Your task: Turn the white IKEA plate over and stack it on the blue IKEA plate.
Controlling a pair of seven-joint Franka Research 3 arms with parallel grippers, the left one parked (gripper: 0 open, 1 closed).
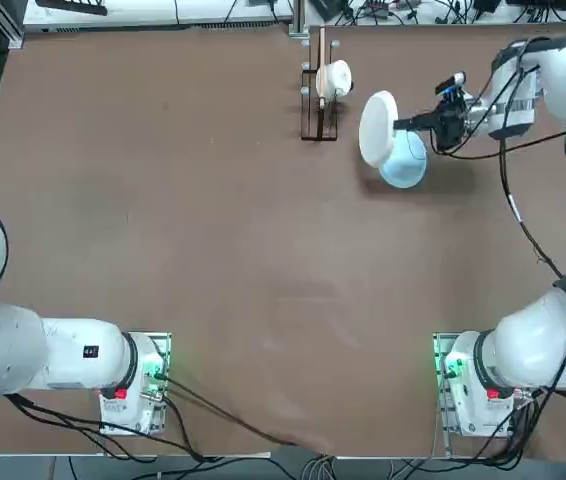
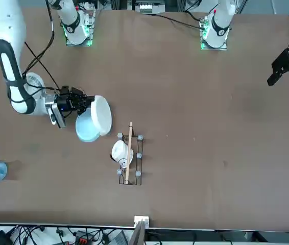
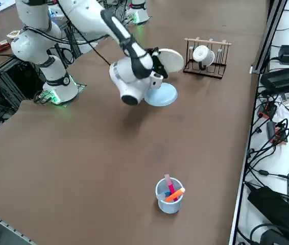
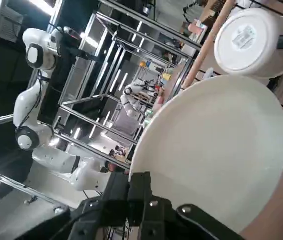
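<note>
- Pincer: right gripper, drawn together on the rim of the white plate, with only the plate's thin edge between its fingers; nothing else in its hold.
- White plate: round, plain, raised rim; held up off the table on its edge, steeply tilted, just beside and partly above the blue plate. Whether the two touch, cannot tell.
- Blue plate: round, pale, lying flat on the table; the place for stacking.
- Weight and make, judged: both light, thin plastic; stiff enough to keep their shape, unlikely to break from a short drop, though apt to clatter or skid.
- Surface, judged: smooth and rather slippery; a one-edge hold lets the broad disc swing or pivot about the pinch, so slow turning suits it.
- Hold, judged: the rim is the right place, pinched squarely across its thickness and well in from the lip; the far edge hangs unsupported and should be lowered onto the blue rim first.
- Release, judged: low and nearly level, fingers withdrawn sideways, lest the blue plate be dragged along.
- Neighbours: wire rack with white mug, near the plates; a knock to either is worth avoiding.
</note>
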